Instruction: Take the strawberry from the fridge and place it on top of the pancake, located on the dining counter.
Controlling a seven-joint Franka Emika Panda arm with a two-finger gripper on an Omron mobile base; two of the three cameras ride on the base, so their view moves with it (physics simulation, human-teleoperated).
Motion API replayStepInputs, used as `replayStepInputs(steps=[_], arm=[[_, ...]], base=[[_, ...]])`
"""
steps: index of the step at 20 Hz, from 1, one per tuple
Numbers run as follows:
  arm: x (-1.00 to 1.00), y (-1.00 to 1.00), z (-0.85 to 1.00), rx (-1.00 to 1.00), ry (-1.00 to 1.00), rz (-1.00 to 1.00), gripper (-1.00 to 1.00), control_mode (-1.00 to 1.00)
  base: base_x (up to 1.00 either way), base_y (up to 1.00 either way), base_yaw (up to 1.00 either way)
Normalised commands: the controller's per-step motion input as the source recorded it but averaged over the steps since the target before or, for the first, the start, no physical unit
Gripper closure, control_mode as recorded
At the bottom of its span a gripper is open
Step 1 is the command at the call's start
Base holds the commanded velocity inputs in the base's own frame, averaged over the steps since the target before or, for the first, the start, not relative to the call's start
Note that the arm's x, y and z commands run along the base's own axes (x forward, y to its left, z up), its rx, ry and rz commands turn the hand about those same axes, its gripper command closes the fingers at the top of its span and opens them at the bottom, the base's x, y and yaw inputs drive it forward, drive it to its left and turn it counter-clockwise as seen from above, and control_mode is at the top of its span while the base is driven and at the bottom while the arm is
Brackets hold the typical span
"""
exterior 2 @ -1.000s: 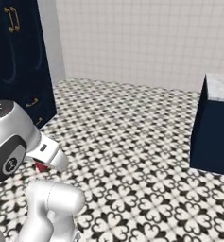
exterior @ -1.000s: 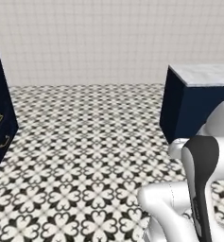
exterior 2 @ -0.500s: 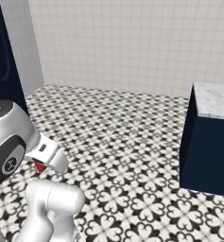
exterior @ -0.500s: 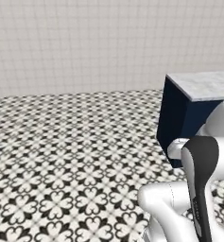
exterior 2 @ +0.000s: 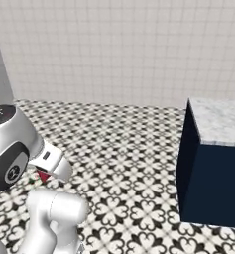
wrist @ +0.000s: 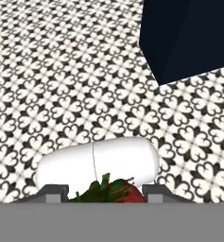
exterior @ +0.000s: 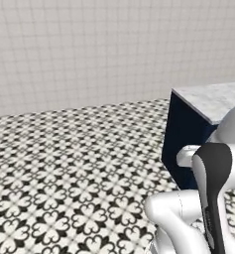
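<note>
- Since one second ago both base views swung with the base: the navy cabinets at the left edge dropped out of frame, while the dining counter (exterior: 213,101) grew larger and slid toward centre. That was camera motion, not motion of the furniture. The arm's pose against the base looked unchanged.
- Left base view: the marble top of the counter showed at the right edge, above its navy base, with tiled wall behind and patterned floor (exterior: 64,168) ahead. The arm's white links rose at lower right, just beside the counter's near corner. No pancake was visible on the stretch of top in frame.
- Right base view: the counter's end (exterior 2: 218,124) stood at the right, well apart from the arm at lower left. A small red patch, the strawberry (exterior 2: 42,175), showed under the white hand, on the side away from the counter.
- Hand view: the gripper (wrist: 105,191) pinched the strawberry (wrist: 118,194) between its two fingertips (wrist: 54,192); jaws were partly closed on the fruit, whose green leaves pointed up into the frame. The counter's navy base (wrist: 189,33) lay ahead and to the upper right, floor in between.
- Judgement: the fruit was already out of the fridge and in transit. The counter lay forward and to the right of the hand, and its top sat lower than the gripper, so the coming move would need more driving, then a reach over the edge toward the pancake, not yet in view.
</note>
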Motion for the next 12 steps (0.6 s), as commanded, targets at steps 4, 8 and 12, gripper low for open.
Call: replayStepInputs(steps=[4,8,12], arm=[[0.00,0.00,0.00,0.00,0.00,0.00,1.00,1.00],[0.00,0.00,0.00,0.00,0.00,0.00,1.00,1.00],[0.00,0.00,0.00,0.00,0.00,0.00,1.00,1.00]], base=[[1.00,0.74,-0.41],[1.00,0.79,-0.41],[1.00,0.74,-0.41]])
